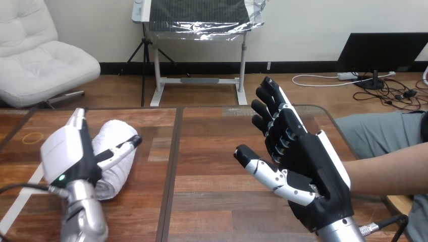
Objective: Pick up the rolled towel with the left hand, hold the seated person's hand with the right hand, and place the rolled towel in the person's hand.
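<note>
I see the wooden table point(212, 131) laid in brown planks. A dark seam point(171, 166) runs front to back just right of the rolled towel point(117, 151), splitting the top into 2 panels. The table's corner farthest from the towel is rounded.

The towel is white and lies on the wood, its length pointing away from the robot. The left hand point(68, 156) is at the towel's left side, with its white back toward the camera. Its thumb is over the towel near its middle. The hand does not grip the towel, but I cannot tell whether it rests on it or is just clear of it.

1 thin yellow rubber band point(34, 136) lies flat on the planks well left of the towel. A pale strip point(22, 194) lies slantwise on the wood, left of the towel's near end and past the left hand.

Well right of the towel, beyond the seam, the right hand point(313, 176) is raised above the table with its dark palm in view. Its fingers are straight and spread wide, the thumb juts out toward the towel, and nothing is in its grasp. The person's forearm point(386, 174) comes in from the side farthest from the towel and passes behind the right hand. I cannot tell whether the 2 touch.
</note>
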